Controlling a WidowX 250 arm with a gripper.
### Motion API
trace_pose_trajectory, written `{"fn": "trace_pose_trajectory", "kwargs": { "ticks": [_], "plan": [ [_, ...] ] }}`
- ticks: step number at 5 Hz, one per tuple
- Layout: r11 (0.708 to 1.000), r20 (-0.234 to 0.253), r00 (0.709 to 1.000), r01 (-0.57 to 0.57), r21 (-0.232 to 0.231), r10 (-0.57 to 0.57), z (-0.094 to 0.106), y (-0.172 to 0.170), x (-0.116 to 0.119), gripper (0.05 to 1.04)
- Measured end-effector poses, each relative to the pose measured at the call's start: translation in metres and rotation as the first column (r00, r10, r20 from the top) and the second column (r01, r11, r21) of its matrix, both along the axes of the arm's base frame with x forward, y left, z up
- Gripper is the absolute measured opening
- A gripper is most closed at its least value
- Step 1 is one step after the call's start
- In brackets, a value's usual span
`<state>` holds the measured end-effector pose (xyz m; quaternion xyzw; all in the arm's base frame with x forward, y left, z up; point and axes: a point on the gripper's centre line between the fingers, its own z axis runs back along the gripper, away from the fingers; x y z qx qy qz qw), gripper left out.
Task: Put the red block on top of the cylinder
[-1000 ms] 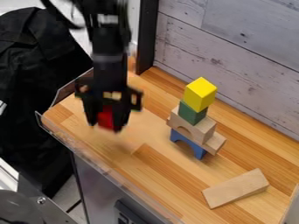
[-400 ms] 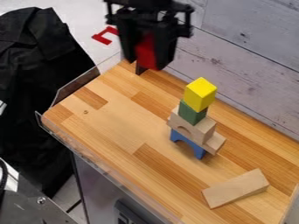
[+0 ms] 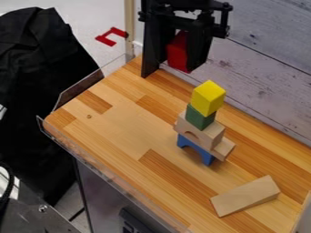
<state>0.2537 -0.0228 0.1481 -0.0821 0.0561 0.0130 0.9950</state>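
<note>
Fingers pinched the red block by opposite sides, eleven o'clock from the yellow block; likely light, rigid and smooth, it seemed best held there, mid-side, lest it slip.

Arm in from top edge; gripper up and slightly left of yellow block in view, fingers pointing down, in a hold.

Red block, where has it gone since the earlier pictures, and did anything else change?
The red block, still held in the gripper, moved up and rightward in the view. The block tower and loose wooden block stayed as they were.
</note>
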Motion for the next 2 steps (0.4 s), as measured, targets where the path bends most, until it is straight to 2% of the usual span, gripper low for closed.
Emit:
{"fn": "trace_pose_trajectory", "kwargs": {
  "ticks": [1, 2],
  "plan": [
    [1.000, -0.007, 1.000, 0.019, -0.004, -0.019, -0.0007, -0.0044, 0.0058, 0.582],
    [0.998, -0.031, 0.997, 0.064, 0.015, -0.064, -0.0023, -0.0132, 0.0104, 0.582]
  ]
}}
